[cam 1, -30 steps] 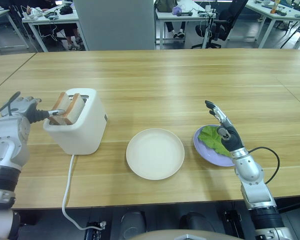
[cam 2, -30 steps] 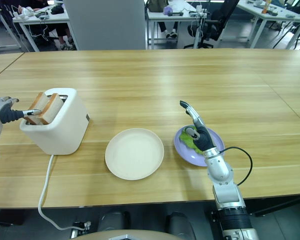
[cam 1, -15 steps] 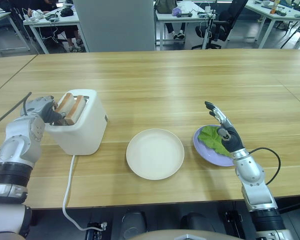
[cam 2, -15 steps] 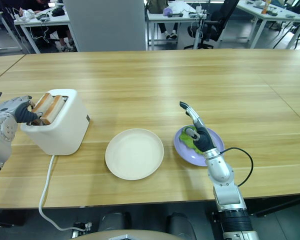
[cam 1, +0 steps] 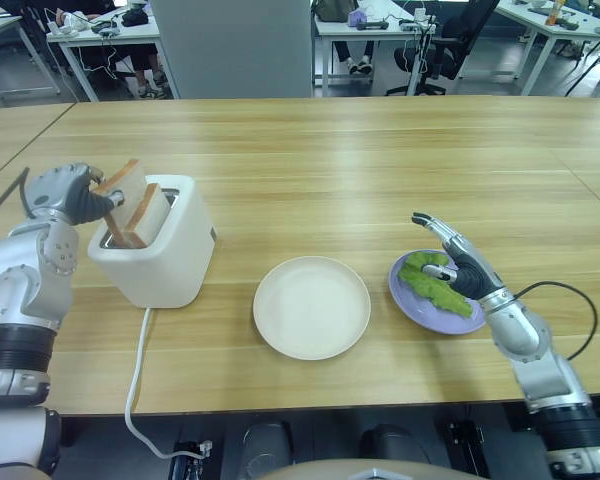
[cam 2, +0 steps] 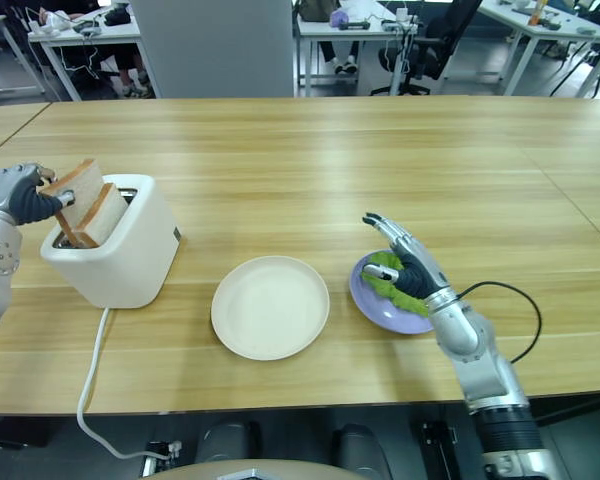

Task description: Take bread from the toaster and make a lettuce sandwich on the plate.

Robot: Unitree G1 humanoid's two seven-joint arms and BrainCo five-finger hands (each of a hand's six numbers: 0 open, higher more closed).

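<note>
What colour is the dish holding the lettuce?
Pale purple; the dish shows best in the left eye view.

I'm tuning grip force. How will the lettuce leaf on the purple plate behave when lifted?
Probably floppy: the lettuce leaf lies flat and crinkled across the purple plate, so it would likely droop. It looks thin, so likely light and easily torn by the right hand.

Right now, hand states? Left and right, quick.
Left hand: closing on a bread slice above the toaster.
Right hand: open, over the lettuce, holding nothing.
</note>
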